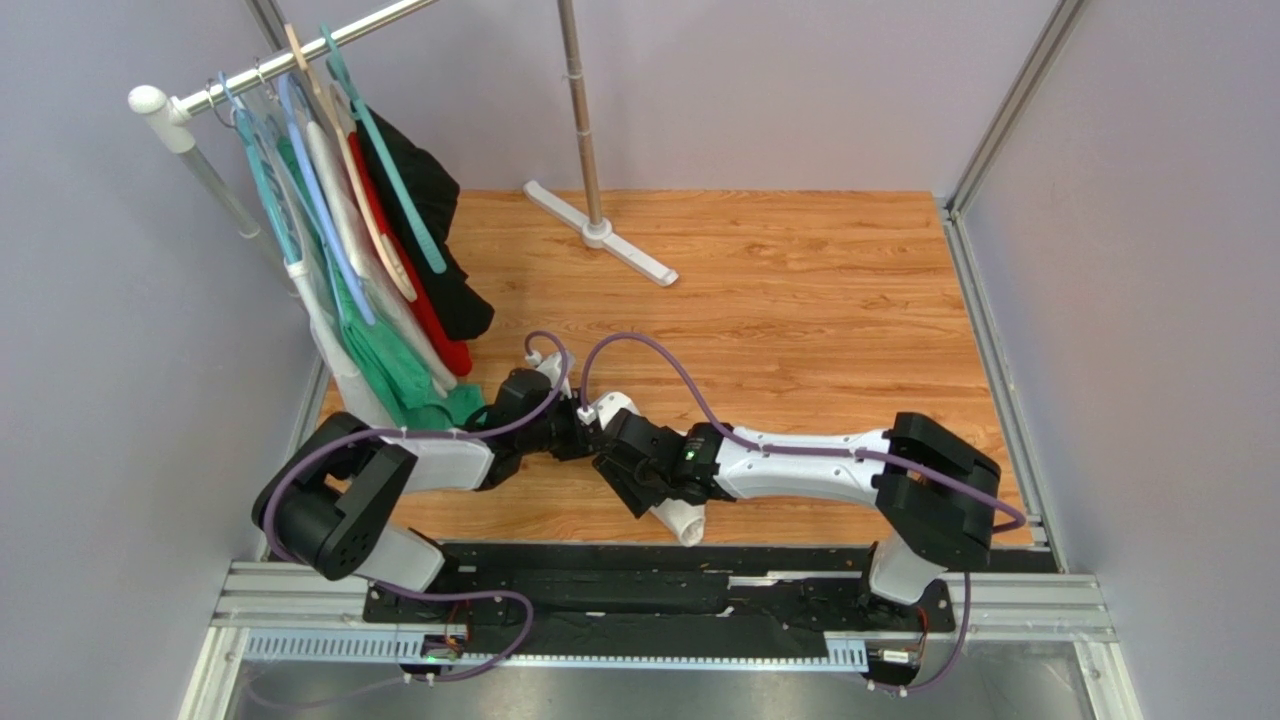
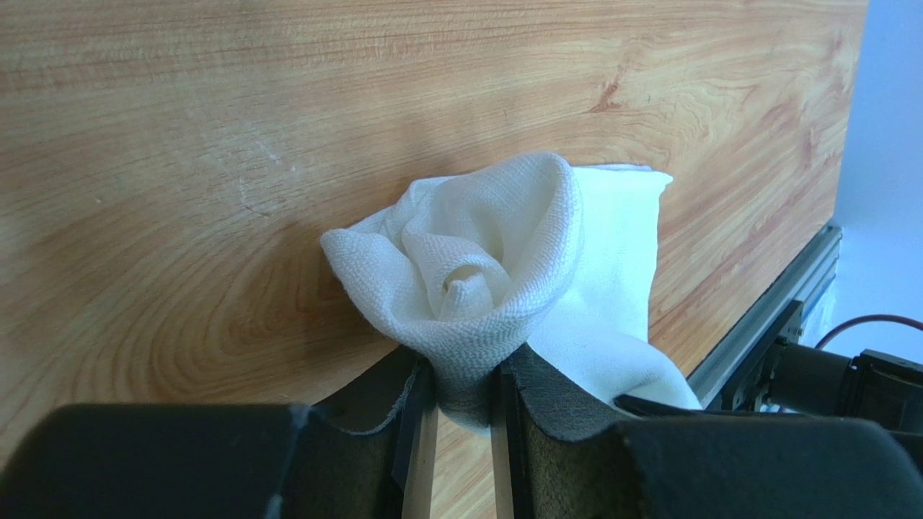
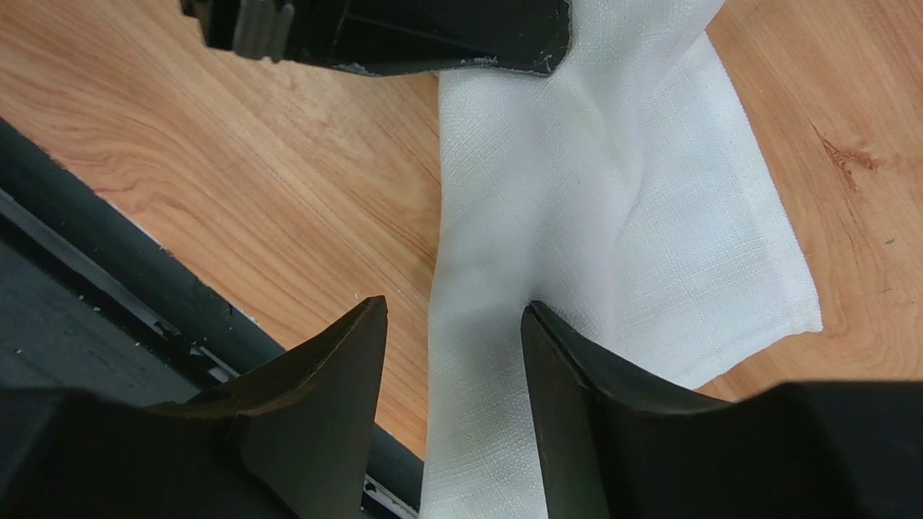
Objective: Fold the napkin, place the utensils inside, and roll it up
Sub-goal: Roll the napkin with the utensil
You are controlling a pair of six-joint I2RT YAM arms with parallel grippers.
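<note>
Both arms work at the near edge of the table, where the half-rolled napkin lies, one end pinched in the left gripper, the right gripper spread astride it; I judge steady tension keeps the roll tight, utensils unseen.

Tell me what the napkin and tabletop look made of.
The napkin looks like white woven cloth, perhaps cotton or linen, matte: weave visible, soft folds. The tabletop looks like light wood or laminate, smooth: grain lines and a knot.

Lab cell: grey panels, aluminium rail.
</note>
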